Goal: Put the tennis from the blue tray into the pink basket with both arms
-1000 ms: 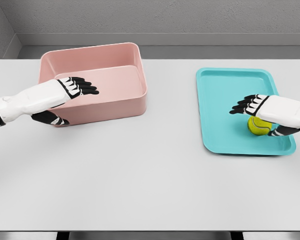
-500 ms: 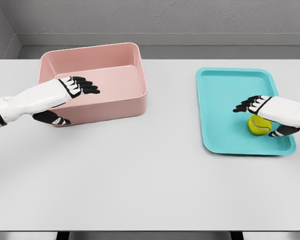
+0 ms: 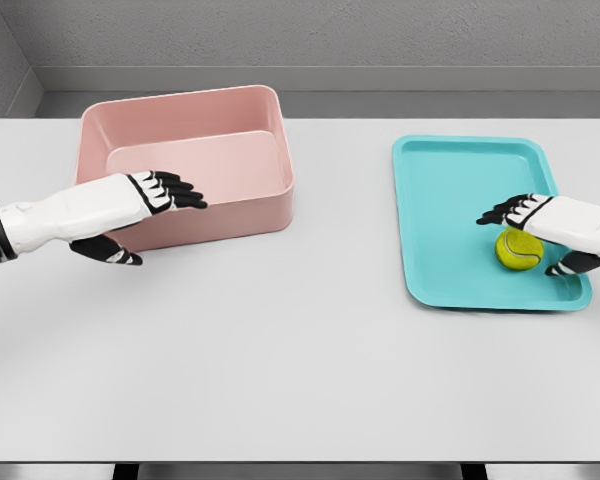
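**Right hand poised over the ball, grip not yet made**

Over on the right of the frame, the tennis ball (image 3: 520, 249) sits on the blue tray (image 3: 450, 200), down near its lower right corner, and the right hand (image 3: 545, 225) is right on top of it! Fingers (image 3: 504, 212) stretched out flat above the ball, thumb hanging off to the ball's right, so the hand is spread and holding nothing. Whether it touches the fuzz, I can't tell.

Across the table (image 3: 280, 350), at the left of the frame, the left hand (image 3: 145, 205) hovers by the front wall of the pink basket (image 3: 235, 215), fingers extended, also holding nothing.

Now, that ball: I'd call it light, springy, with a felt cover that gives good friction. The catch is that it's round and free to roll on a smooth tray. A nudge from 1 side could send it skating toward the rim. Best bet, by my reading, is to close fingers and thumb on opposite sides across its widest part, wrapping from above, not poking at the top.
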